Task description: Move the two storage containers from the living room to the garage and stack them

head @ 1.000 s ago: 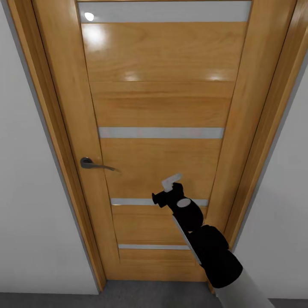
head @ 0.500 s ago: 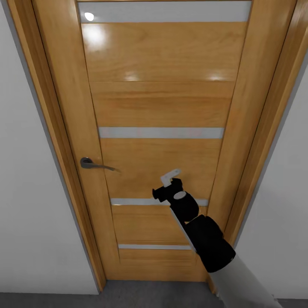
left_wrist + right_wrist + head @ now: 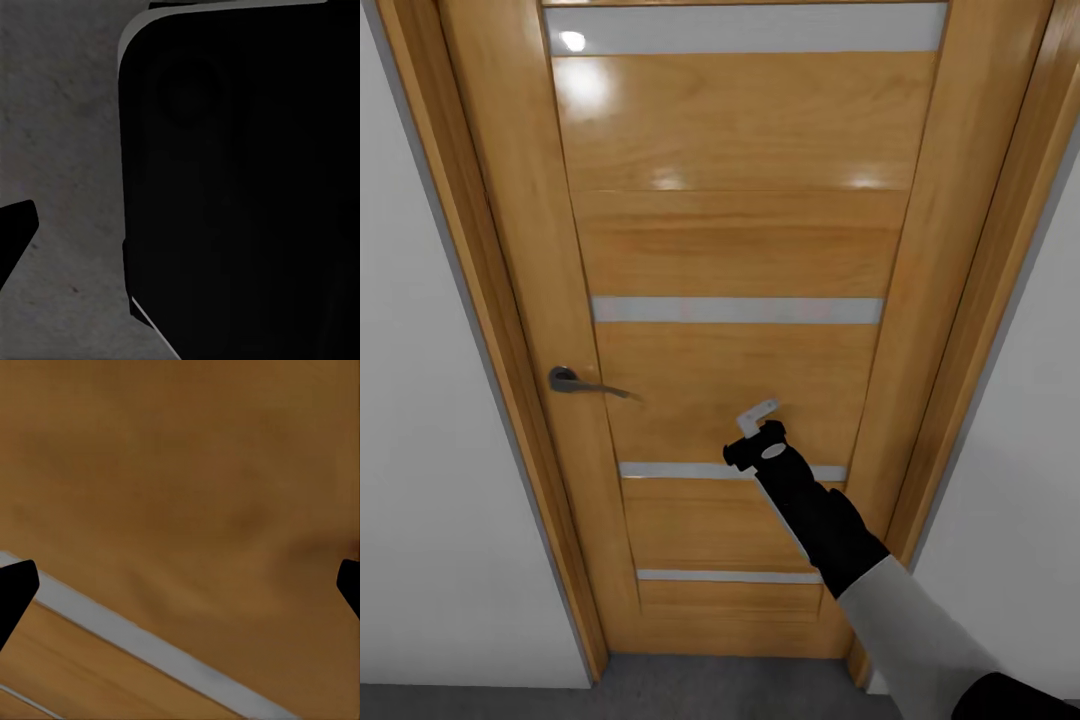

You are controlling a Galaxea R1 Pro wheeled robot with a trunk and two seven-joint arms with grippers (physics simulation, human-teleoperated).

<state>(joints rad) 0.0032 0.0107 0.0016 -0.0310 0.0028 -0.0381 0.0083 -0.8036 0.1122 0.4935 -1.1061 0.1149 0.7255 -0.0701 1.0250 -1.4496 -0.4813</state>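
One door (image 3: 740, 250), shut, with four frosted strips (image 3: 738, 310) across it. One handle (image 3: 575, 383). One frame (image 3: 480, 300) around the door. One arm (image 3: 840, 540) raised before it, carrying one claw (image 3: 758, 417). Two white walls (image 3: 430, 500), one on either side.

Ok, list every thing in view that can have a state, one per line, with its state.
door: shut in its frame.
door handle: level, nothing touching it.
right gripper: open and empty, raised close in front of the door, apart from the handle.
left gripper: one fingertip over grey floor; open or shut cannot be told.
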